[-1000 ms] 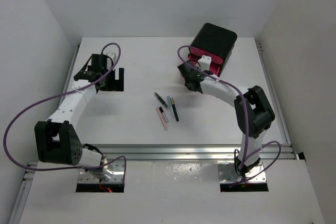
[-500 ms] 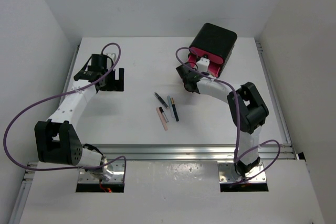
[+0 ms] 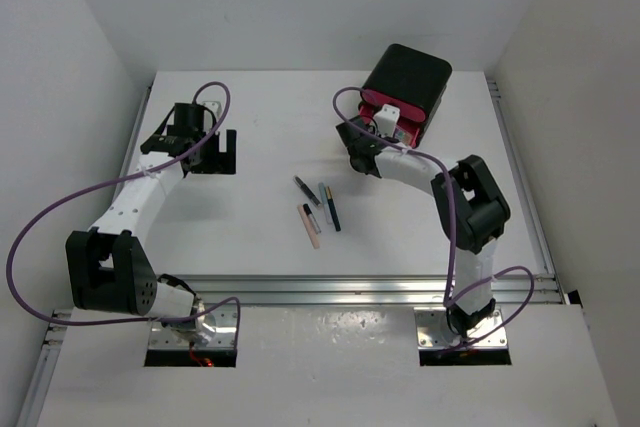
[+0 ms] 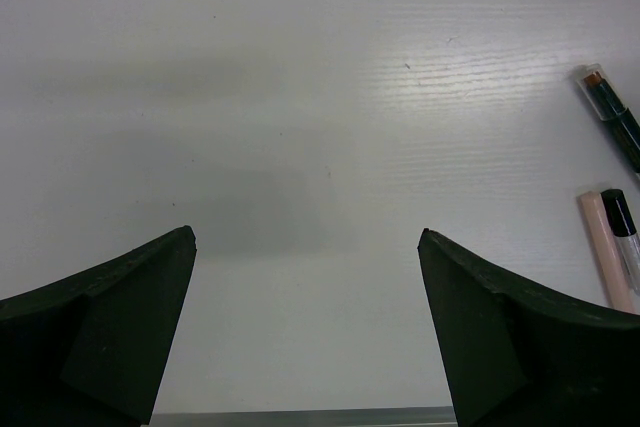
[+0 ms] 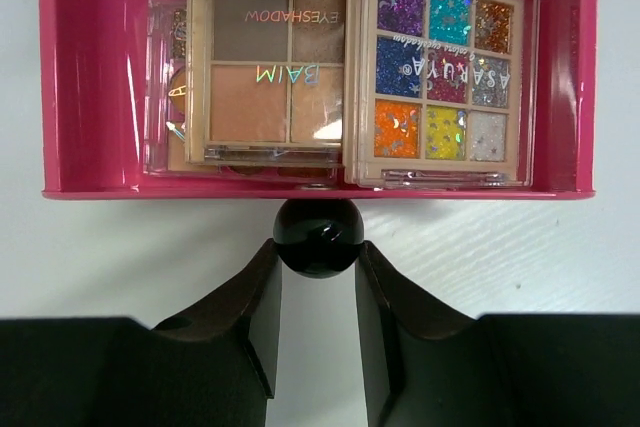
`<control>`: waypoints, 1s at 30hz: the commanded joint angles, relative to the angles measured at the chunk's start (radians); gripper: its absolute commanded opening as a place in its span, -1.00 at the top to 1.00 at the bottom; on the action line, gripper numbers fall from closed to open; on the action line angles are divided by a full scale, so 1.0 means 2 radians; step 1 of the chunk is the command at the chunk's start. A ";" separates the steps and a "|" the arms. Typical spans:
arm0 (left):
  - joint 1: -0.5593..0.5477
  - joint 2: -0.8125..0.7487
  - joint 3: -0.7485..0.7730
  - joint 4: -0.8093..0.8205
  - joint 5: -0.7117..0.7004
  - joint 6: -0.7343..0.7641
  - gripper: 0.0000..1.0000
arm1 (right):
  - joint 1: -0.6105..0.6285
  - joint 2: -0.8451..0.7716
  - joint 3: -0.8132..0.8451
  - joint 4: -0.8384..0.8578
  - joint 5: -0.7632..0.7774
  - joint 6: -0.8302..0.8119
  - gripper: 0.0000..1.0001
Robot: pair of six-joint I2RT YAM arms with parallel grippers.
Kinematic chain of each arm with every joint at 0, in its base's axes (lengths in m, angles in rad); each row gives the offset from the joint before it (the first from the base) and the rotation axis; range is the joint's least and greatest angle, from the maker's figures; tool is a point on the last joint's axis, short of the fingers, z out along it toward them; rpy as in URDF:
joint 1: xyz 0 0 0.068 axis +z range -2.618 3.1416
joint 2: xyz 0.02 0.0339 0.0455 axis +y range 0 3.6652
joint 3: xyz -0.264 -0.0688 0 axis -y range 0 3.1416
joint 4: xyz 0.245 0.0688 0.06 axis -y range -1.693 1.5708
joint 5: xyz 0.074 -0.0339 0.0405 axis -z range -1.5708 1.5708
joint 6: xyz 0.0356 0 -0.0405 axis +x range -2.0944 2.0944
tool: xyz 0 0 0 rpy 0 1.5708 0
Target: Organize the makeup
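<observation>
The pink drawer of the black box stands open. Inside lie a peach eyeshadow palette, a glitter palette and a clear-cased one partly beneath. My right gripper is shut on the drawer's black knob; it also shows in the top view. Slim pencils and tubes lie mid-table: black, pale-blue, peach. My left gripper is open and empty at the far left; its wrist view shows a dark pencil and a peach tube. I cannot make out the puff.
The black box sits at the back right, close to the right wall. A metal rail runs along the table's near edge. White walls close in on both sides and behind.
My right gripper has shifted a little left and toward the box, and the right elbow has swung inward. The left arm and the pencils have not moved.
</observation>
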 commanded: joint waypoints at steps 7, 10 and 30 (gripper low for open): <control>-0.004 -0.002 -0.004 0.010 0.002 0.003 -1.00 | -0.020 -0.019 0.021 0.085 0.048 -0.062 0.92; -0.004 -0.002 -0.004 0.010 0.002 0.003 -1.00 | -0.033 -0.006 0.032 0.085 0.047 -0.065 0.92; -0.004 0.007 -0.004 0.010 -0.008 0.008 -1.00 | -0.070 0.063 0.082 0.188 0.052 -0.177 0.85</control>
